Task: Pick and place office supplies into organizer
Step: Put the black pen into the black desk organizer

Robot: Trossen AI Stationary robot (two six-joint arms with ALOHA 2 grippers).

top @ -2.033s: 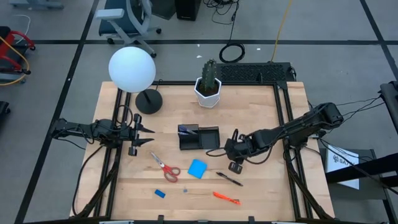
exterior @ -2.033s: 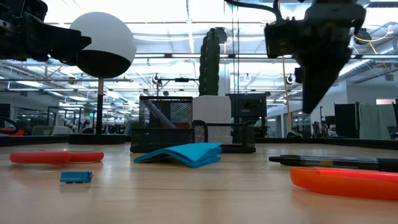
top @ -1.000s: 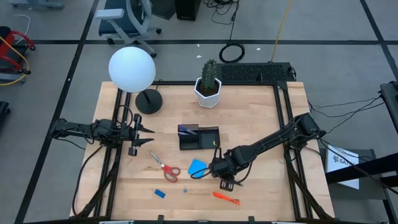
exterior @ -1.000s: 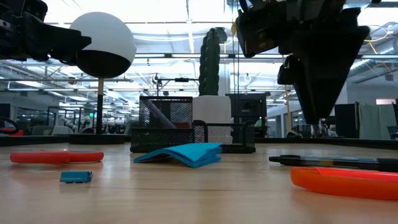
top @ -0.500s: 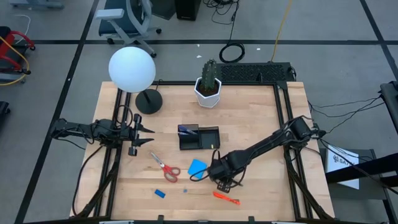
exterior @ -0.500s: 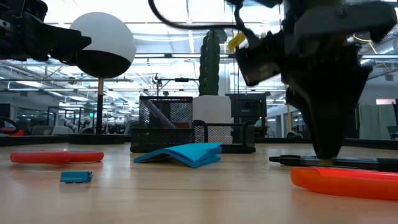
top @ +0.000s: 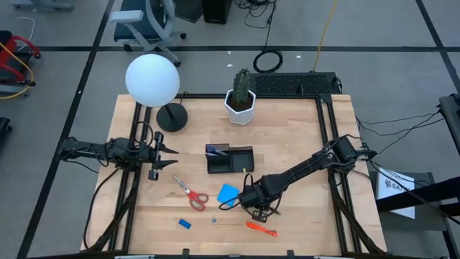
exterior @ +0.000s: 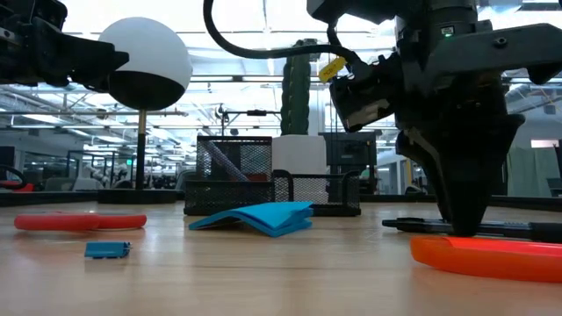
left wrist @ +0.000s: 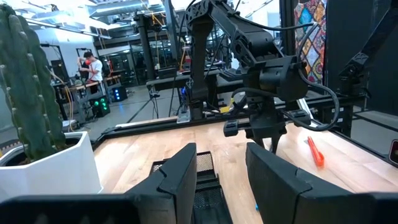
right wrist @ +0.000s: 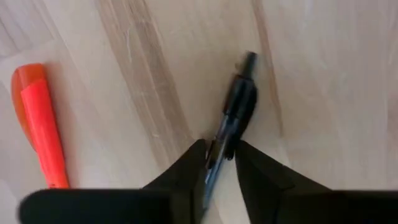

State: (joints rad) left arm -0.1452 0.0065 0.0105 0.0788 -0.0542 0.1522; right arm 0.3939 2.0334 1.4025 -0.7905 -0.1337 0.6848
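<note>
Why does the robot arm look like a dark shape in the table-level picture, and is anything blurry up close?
Low view: bright ceiling lights behind leave the right gripper backlit, nearly a silhouette, and the near orange pen is soft. Right wrist view: the black pen is fairly clear, the fingers blurred.

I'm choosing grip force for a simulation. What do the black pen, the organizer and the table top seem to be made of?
Black pen: probably plastic, going by its smooth dark barrel; the right gripper straddles it. Organizer: apparently black wire mesh, since the room shows through its walls. Table top: pale wood, with visible grain streaks and a matte look.
</note>
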